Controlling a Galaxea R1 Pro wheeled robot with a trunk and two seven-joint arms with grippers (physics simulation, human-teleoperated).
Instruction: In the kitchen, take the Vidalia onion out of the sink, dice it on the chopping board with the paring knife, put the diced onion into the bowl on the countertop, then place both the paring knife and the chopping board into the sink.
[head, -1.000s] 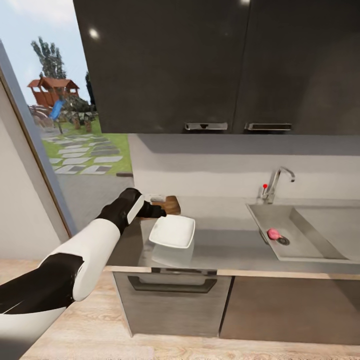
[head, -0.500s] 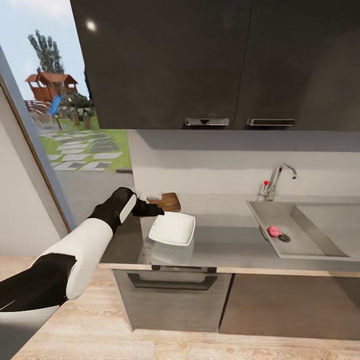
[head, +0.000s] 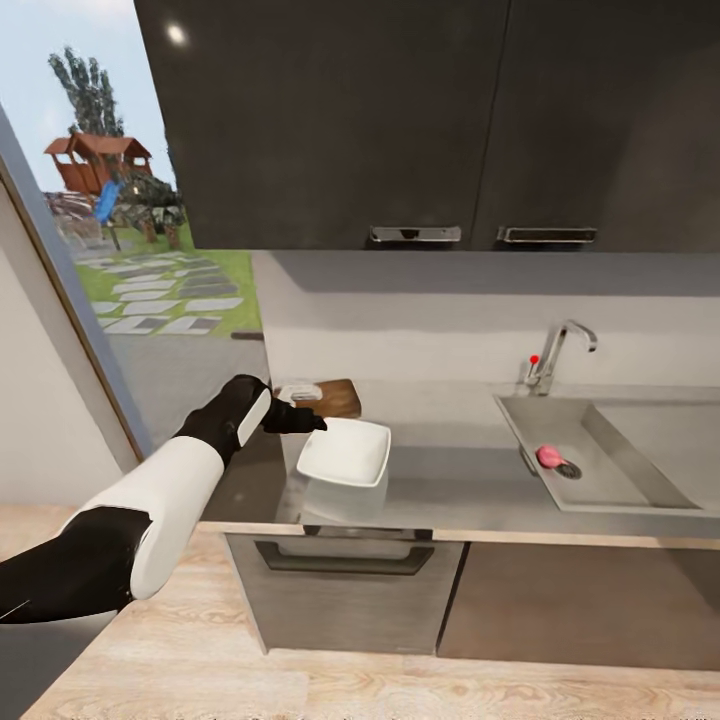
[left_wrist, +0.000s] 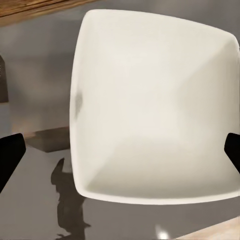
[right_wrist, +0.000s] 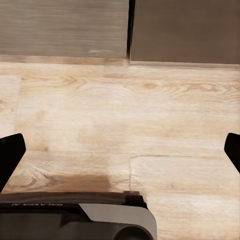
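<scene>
Our left pincer (head: 312, 423) spread wide over bowl (head: 345, 452), barely moved this past second (camera shifted); right pincer (right_wrist: 120, 150) open toward floor; onion (head: 548, 457) untouched in sink (head: 640, 455).

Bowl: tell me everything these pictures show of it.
The bowl is a shallow white squarish dish with rounded corners and flaring sides, glossy and empty. It sits upright on the grey countertop near its front edge, just in front of the board. The left tool hangs open at its rim.
</scene>
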